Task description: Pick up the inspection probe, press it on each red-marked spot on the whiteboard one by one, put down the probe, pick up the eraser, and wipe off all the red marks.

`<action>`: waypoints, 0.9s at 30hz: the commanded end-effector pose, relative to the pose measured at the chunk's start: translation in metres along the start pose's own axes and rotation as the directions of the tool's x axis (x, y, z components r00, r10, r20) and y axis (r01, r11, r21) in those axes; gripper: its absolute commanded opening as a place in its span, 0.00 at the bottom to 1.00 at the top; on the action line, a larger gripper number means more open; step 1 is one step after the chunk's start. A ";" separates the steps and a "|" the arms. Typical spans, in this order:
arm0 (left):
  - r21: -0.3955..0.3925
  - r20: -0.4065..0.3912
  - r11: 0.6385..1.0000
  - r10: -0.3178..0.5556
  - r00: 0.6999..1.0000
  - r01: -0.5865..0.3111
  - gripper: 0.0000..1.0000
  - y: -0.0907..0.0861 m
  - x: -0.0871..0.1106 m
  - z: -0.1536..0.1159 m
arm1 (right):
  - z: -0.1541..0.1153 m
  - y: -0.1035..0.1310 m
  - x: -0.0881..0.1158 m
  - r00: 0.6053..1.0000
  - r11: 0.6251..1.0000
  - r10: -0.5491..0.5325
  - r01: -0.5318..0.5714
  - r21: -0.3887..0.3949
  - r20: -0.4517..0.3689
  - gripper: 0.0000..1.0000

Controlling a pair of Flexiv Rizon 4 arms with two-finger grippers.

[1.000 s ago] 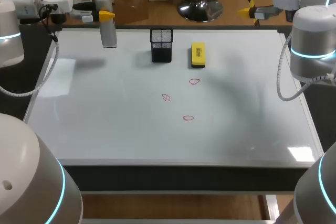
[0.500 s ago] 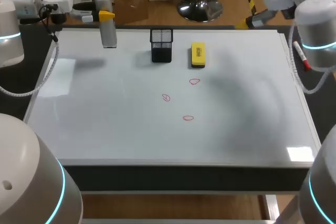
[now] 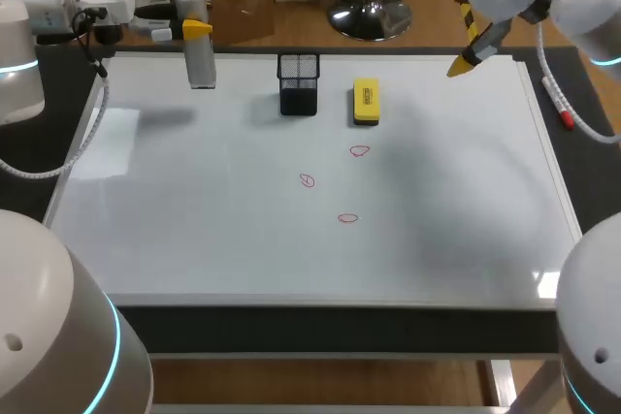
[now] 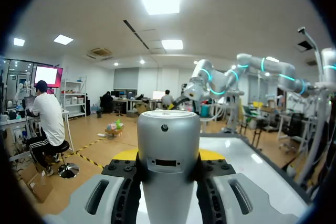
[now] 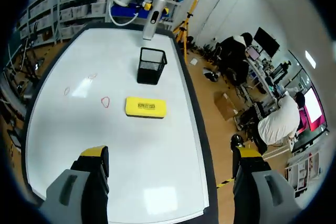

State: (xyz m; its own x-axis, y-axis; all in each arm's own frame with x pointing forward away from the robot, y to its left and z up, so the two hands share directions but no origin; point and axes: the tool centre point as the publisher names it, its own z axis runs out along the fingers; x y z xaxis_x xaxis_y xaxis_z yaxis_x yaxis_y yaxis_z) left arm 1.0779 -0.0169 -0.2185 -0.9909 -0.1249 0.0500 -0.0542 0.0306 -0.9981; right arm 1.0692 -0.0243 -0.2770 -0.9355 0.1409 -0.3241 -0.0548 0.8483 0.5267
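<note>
The left pincer was clamped on the silver probe at the whiteboard's 11 o'clock corner, one yellow tip showing in front of it. The right pincer hung spread wide at 1 o'clock; the eraser lay at 12 o'clock from the red marks

The left hand grips the silver inspection probe, the whiteboard lying ahead.
</note>
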 end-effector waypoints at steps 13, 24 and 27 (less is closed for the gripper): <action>-0.001 -0.001 1.000 0.000 1.000 0.000 0.00 -0.001 0.000 0.000 | 0.003 0.001 0.001 0.818 0.874 -0.250 0.421 0.244 -0.518 1.00; -0.001 -0.001 1.000 0.000 1.000 0.000 0.00 -0.001 0.000 0.000 | 0.003 0.001 0.001 0.818 0.874 -0.250 0.421 0.244 -0.518 1.00; -0.001 -0.001 1.000 0.000 1.000 0.000 0.00 -0.001 0.000 0.000 | 0.003 0.001 0.001 0.818 0.874 -0.250 0.421 0.244 -0.518 1.00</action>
State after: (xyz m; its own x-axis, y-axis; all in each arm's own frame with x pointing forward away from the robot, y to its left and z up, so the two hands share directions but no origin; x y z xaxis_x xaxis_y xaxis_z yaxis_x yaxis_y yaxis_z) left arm 1.0780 -0.0169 -0.2185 -0.9909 -0.1248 0.0500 -0.0542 0.0306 -0.9981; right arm 1.0666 -0.0245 -0.2811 -0.9303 -0.3368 -0.1454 -0.3569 0.9225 0.1466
